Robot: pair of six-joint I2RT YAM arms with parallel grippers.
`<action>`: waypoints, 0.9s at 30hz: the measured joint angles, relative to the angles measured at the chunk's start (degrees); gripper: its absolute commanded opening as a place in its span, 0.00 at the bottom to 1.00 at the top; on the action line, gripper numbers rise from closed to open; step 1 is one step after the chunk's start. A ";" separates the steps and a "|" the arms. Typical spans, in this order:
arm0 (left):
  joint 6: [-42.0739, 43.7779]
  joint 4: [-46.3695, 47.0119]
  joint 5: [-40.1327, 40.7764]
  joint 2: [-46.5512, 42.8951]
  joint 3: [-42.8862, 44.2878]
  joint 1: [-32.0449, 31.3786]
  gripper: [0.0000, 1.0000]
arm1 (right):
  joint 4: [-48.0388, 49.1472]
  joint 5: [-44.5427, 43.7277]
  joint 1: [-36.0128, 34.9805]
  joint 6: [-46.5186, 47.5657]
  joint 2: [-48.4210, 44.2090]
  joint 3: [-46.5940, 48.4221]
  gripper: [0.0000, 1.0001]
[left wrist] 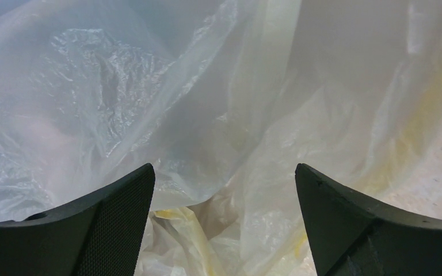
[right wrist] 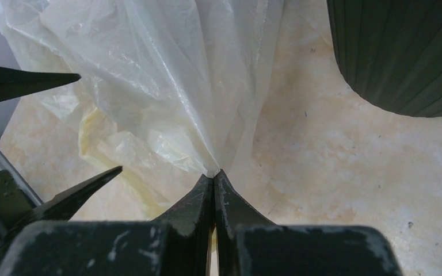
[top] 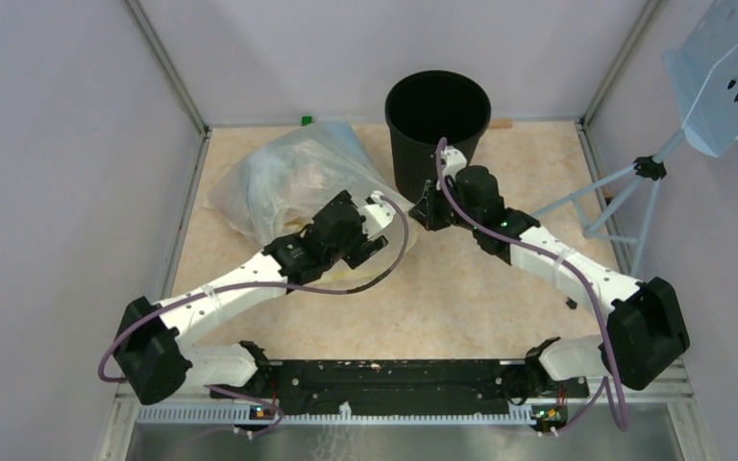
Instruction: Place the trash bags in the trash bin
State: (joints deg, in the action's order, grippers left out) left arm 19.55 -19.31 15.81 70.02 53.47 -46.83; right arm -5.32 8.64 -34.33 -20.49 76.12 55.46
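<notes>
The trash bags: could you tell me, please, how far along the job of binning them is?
Done: the right gripper is shut on a pinch of film from the trash bags. In hand: the left gripper, jaws wide open, faces the crumpled film. Left: the bags lie on the table beside the trash bin, with nothing over its rim, so the whole transfer is yet to do.

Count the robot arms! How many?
2. The left arm reaches from the near-left corner to the trash bags, left tool open. The right arm reaches from the near-right corner toward the trash bin, right tool pinching bag film. None looks hidden.
</notes>
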 measured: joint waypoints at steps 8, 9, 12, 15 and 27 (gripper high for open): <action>1.66 8.94 13.73 7.19 -2.10 0.02 0.51 | 2.05 2.32 0.13 -1.51 0.00 -1.25 0.00; 1.49 9.09 14.86 8.26 -2.08 0.07 0.38 | 2.32 2.49 0.20 -1.64 0.00 -1.49 0.00; 1.51 8.63 16.90 10.32 -1.99 0.26 0.04 | 2.49 2.62 0.33 -1.86 -0.02 -1.49 0.00; 1.14 6.91 17.64 10.36 -0.74 0.35 0.00 | 2.67 2.19 0.35 -2.08 -0.07 -1.51 0.04; -9.33 -18.73 7.67 12.98 31.34 0.55 0.00 | 7.45 -0.55 -0.22 1.16 -9.94 -9.73 0.57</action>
State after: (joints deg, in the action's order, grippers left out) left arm 10.22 -38.04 23.49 83.00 84.82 -46.28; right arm 2.13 8.10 -34.54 -19.33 66.17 45.74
